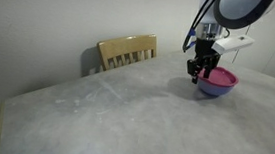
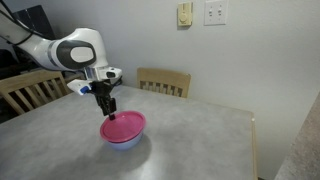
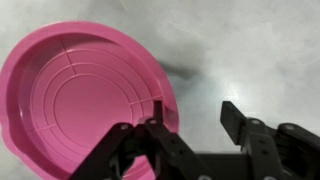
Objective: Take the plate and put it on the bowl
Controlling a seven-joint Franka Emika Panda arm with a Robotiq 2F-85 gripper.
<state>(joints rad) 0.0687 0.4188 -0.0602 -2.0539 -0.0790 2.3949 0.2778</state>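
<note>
plate (image 3: 85, 100) hiding most of bowl (image 2: 127, 142), end effector (image 3: 190, 118) cropped

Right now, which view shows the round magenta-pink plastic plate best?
The wrist view: the round magenta-pink plastic plate fills its left half, ridges clear. Both exterior views show it small, atop the round periwinkle-blue plastic bowl.

Open tabletop (image 1: 104, 114) beside bowl (image 1: 215, 91); chair (image 1: 128, 52) beyond.

Magenta plate (image 2: 122, 125), rim up, resting flat atop periwinkle bowl (image 2: 129, 142).
</note>
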